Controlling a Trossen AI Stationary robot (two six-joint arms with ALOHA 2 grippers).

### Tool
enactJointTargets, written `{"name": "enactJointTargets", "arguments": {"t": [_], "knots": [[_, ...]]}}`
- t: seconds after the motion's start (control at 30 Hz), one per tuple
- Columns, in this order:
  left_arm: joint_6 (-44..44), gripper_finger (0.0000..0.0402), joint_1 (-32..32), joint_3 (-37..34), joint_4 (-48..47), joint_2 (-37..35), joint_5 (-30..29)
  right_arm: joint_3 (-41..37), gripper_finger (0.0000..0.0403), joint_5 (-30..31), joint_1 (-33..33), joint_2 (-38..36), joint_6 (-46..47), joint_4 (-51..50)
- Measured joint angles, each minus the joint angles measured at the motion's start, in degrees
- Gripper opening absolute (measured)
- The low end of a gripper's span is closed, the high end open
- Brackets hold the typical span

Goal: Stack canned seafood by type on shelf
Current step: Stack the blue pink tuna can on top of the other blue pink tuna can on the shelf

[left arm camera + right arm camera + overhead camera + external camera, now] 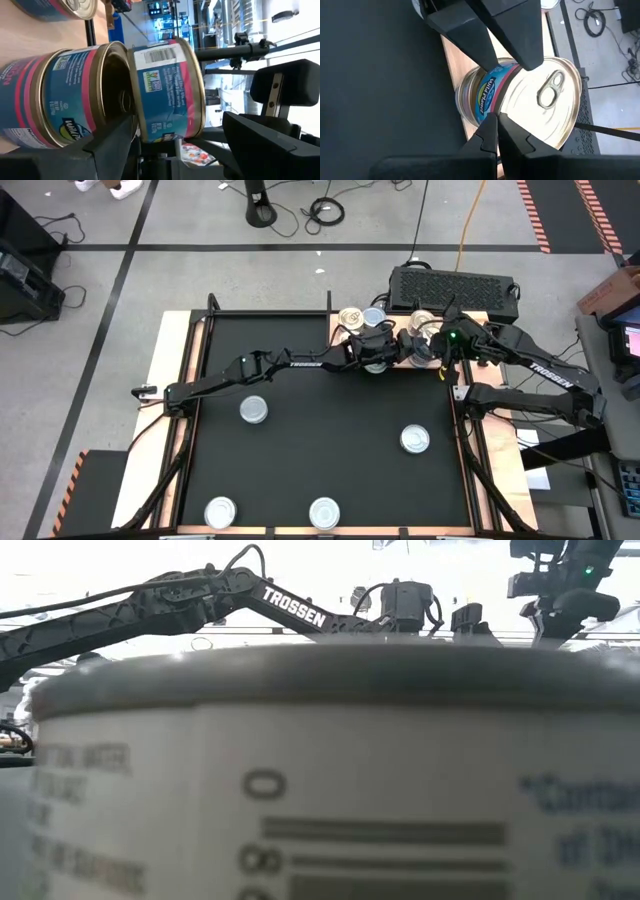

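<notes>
Three blue-and-pink cans stand stacked on the wooden shelf [27,45] at the table's far edge: an upper can [165,90] on two lower cans [60,95]. My left gripper [195,107] reaches in level and is open, one finger beside the seam under the upper can and one above the upper can's top, with a gap. My right gripper [496,120] is shut and slants down next to the upper can's ring-pull top [545,100]. More cans [350,317] stand on the shelf nearby. My left gripper's upper finger [270,95] stands apart from the can's top. Whether the lower finger [112,142] touches the stack, I cannot tell. My right gripper's shut fingertips lie at the rim of the upper can [492,107], and I cannot tell whether they touch it.
Several loose cans lie on the black mat: one at mid left [253,410], one at mid right [415,440], two at the near edge [220,512] [324,512]. A black ventilated box [455,285] stands behind the shelf. One can [320,790] fills the low view.
</notes>
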Motion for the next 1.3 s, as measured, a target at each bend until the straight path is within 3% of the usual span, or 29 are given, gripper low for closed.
{"name": "enactJointTargets", "arguments": {"t": [0.63,1.3], "knots": [[30.5,0.0306,0.0,0.1,-9.1,-5.3,3.1,0.1,0.0000,2.6,0.0,1.9,-0.3,1.4],[31.5,0.0305,1.7,0.1,-10.5,-6.4,2.8,1.3,0.0000,4.9,0.0,2.6,-3.0,4.7]]}}
